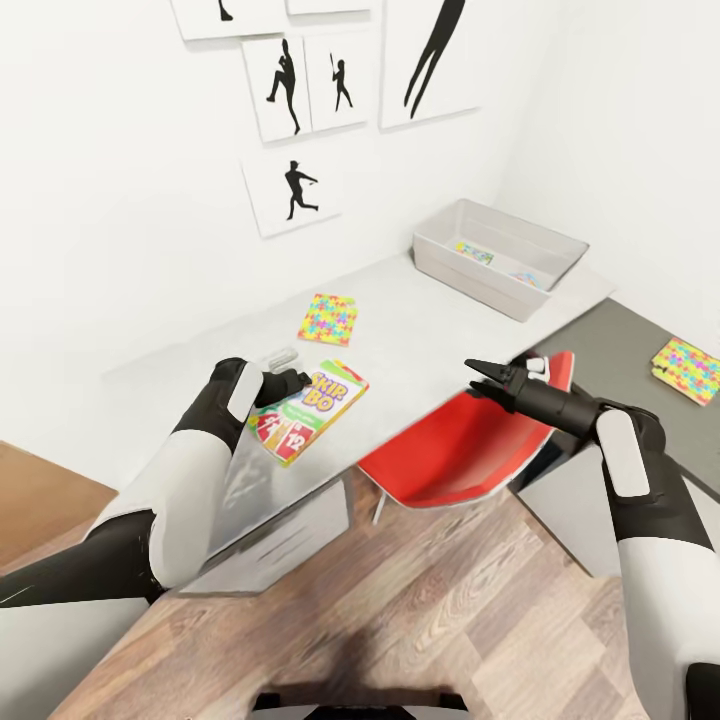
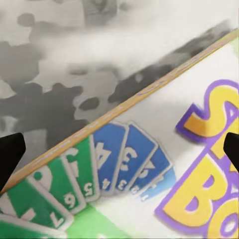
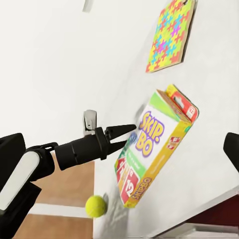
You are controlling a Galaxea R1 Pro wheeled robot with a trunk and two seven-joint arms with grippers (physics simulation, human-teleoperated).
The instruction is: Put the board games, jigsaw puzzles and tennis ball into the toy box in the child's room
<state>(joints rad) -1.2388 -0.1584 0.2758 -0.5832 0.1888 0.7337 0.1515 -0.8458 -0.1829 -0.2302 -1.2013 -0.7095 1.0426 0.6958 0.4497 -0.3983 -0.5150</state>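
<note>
The SKIP-BO board game [image 1: 308, 410] lies on the pale table [image 1: 420, 330] near its front edge. My left gripper [image 1: 298, 381] is open at the box's near-left edge, its fingertips [image 2: 11, 153] spread wide over the lid [image 2: 149, 164]. A tennis ball [image 3: 95, 205] rests on the table by that arm. One jigsaw puzzle [image 1: 328, 318] lies mid-table, another [image 1: 687, 370] on the dark cabinet. The toy box [image 1: 470, 272] stands at the far right corner with flat coloured items inside. My right gripper [image 1: 479, 380] hangs open over the chair, holding nothing. The bed is out of view.
A red chair [image 1: 450, 450] is pushed under the table's front edge between my arms. A white wall with black silhouette prints [image 1: 290, 190] backs the table. Wood-plank floor [image 1: 400, 620] lies below. A small grey object [image 1: 280, 355] sits on the table beyond my left gripper.
</note>
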